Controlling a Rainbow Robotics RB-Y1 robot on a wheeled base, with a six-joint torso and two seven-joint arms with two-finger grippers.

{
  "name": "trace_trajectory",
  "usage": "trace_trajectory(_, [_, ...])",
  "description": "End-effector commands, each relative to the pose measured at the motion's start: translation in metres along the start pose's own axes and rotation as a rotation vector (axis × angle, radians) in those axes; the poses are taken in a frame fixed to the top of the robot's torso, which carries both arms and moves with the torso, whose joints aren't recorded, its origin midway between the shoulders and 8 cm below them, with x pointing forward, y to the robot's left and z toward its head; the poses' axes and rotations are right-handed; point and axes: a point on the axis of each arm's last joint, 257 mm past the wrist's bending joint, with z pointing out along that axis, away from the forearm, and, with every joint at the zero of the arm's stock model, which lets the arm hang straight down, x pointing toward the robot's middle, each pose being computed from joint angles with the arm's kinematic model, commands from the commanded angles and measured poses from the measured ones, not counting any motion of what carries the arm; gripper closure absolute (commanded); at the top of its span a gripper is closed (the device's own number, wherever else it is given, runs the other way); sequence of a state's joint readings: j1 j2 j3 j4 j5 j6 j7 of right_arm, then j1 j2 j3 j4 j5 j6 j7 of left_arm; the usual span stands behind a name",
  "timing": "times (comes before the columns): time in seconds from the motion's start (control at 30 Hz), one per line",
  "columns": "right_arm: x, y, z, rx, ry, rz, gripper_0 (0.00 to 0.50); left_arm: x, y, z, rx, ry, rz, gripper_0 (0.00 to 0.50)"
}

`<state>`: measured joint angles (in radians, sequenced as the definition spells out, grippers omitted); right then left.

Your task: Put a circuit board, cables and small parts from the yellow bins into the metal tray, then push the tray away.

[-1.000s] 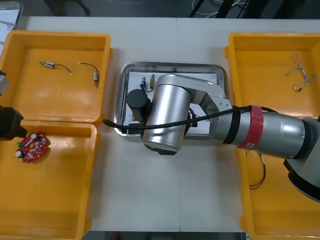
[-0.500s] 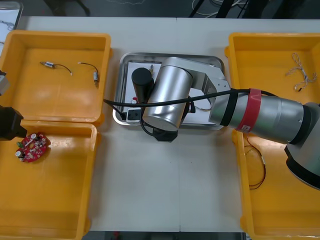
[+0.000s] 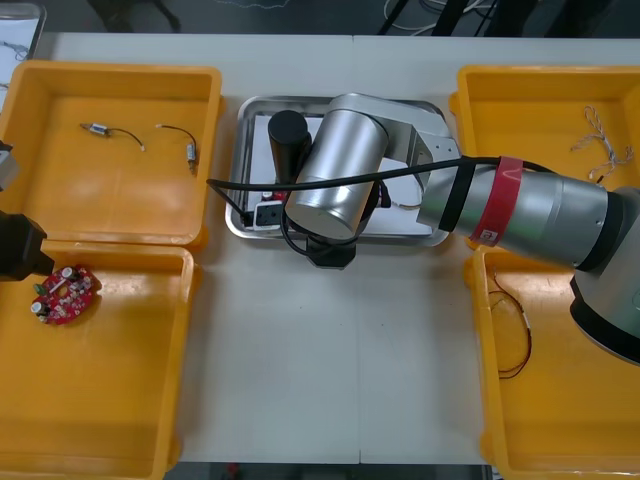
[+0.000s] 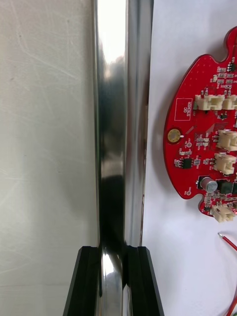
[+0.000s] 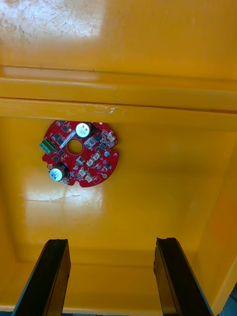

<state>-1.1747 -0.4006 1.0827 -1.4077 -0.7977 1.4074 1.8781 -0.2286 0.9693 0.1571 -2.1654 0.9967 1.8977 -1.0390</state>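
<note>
Pinching rim, right claw (image 4: pixel 112 251), metal tray (image 4: pixel 116 123) lengthwise side-to-side, left claw (image 5: pixel 111 243) over bin (image 5: pixel 148 49)

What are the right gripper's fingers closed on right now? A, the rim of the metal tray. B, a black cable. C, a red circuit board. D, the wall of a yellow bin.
A: in the right wrist view the right gripper has its fingers either side of the shiny rim of the metal tray, the red circuit board lying clear of them. The left gripper hangs open over a yellow bin.
</note>
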Motion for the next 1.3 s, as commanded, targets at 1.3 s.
trace_trajectory(1.3, [-0.040, -0.106, -0.030, 0.162, -0.122, -0.068, 0.500, -0.004, 0.004, -0.007, -0.010, -0.037, 0.053, 0.000])
